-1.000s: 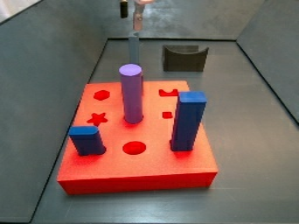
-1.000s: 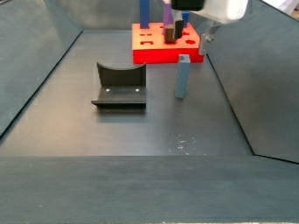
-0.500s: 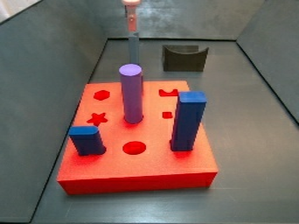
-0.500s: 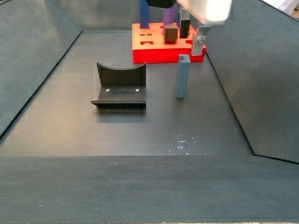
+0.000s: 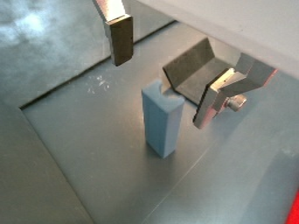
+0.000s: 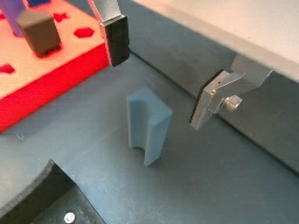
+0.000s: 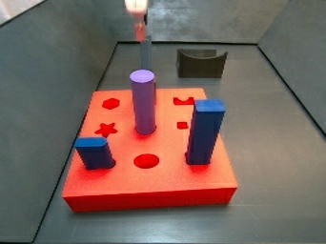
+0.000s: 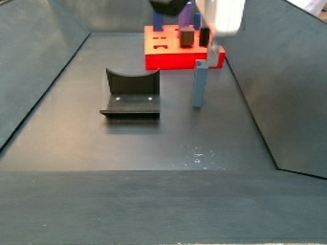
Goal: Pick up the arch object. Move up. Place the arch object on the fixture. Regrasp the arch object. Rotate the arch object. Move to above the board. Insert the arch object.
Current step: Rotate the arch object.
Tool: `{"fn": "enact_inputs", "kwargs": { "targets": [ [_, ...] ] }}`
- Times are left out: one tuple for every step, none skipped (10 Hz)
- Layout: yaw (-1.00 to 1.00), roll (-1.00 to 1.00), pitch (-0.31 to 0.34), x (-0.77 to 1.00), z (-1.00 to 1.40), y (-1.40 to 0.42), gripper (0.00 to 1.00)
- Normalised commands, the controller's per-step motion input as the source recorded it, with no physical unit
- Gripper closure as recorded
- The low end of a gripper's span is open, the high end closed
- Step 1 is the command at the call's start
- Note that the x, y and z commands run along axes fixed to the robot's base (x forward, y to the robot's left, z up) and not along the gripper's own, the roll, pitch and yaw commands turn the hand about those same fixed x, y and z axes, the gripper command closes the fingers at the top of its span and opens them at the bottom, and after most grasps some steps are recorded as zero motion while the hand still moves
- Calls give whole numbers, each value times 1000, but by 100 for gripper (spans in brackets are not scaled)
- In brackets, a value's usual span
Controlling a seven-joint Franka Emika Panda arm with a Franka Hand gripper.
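Both pincer (image 5: 163, 72) fingers (image 5: 121, 39) clear of arch object (image 5: 163, 122)

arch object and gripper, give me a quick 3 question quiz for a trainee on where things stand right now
1. True or false: the gripper is shut on the arch object.
2. How does the arch object stand? A: upright on the floor, B: lying in the fixture, C: inserted in the board.
3. Name the tallest piece standing in the board in a side view.

Key
1. False. In both wrist views the fingers stand apart above the arch object, with nothing between them.
2. A. It stands on end on the floor, beside the board and apart from the fixture.
3. The purple cylinder.
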Motion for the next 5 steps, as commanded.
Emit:
{"fn": "enact_inputs", "kwargs": {
  "targets": [
    [-52,-131,-33,24,-979,8,0],
    [-49,-134,-36,22,-882,9,0],
    [-42,-139,-42,25,-678,9,0],
    [-39,-142,-42,26,-577,10,0],
    [-32,-147,-36,27,-376,11,0]
  ]
}}
